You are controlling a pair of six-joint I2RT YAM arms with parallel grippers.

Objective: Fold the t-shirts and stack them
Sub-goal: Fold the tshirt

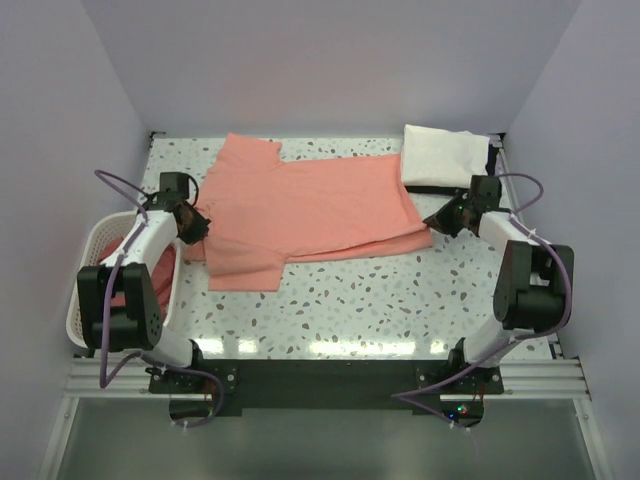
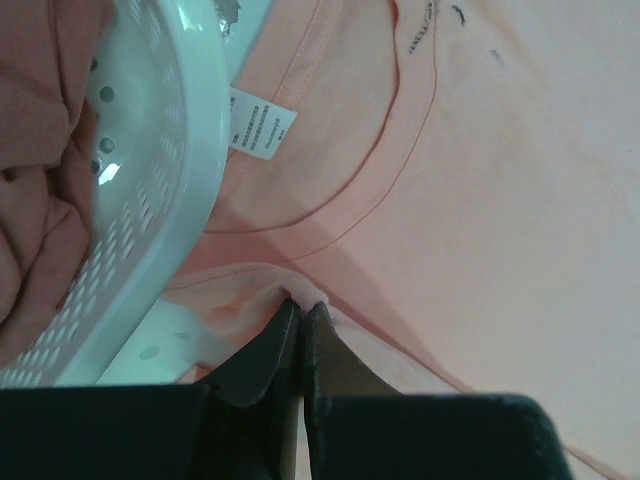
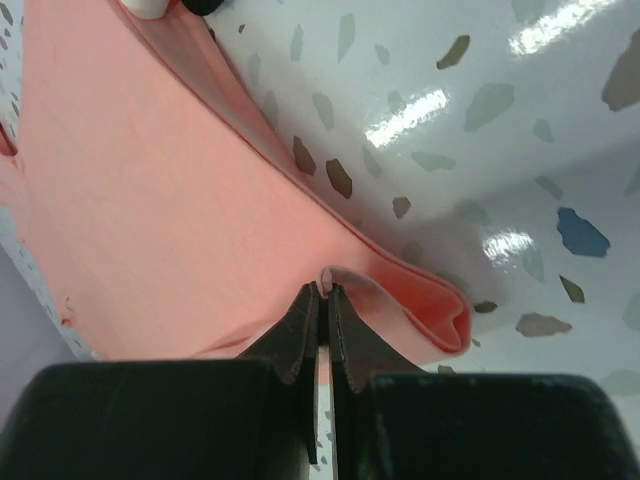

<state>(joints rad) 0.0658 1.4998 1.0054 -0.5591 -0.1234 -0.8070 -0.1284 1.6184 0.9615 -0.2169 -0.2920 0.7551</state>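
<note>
A salmon-pink t-shirt (image 1: 310,205) lies spread across the back half of the table, neck end to the left. My left gripper (image 1: 197,228) is shut on a pinch of its cloth near the collar. In the left wrist view that gripper (image 2: 302,305) grips a small fold of the shirt (image 2: 480,180), below the white neck label (image 2: 262,122). My right gripper (image 1: 437,222) is shut on the shirt's right corner. In the right wrist view that gripper (image 3: 327,290) pinches the folded hem of the shirt (image 3: 150,200). More pink cloth (image 1: 160,270) lies in the basket.
The white lattice basket (image 1: 85,250) stands at the table's left edge, close beside my left gripper; it also shows in the left wrist view (image 2: 190,150). A folded white cloth (image 1: 440,155) lies at the back right. The speckled table (image 3: 480,120) shows in front.
</note>
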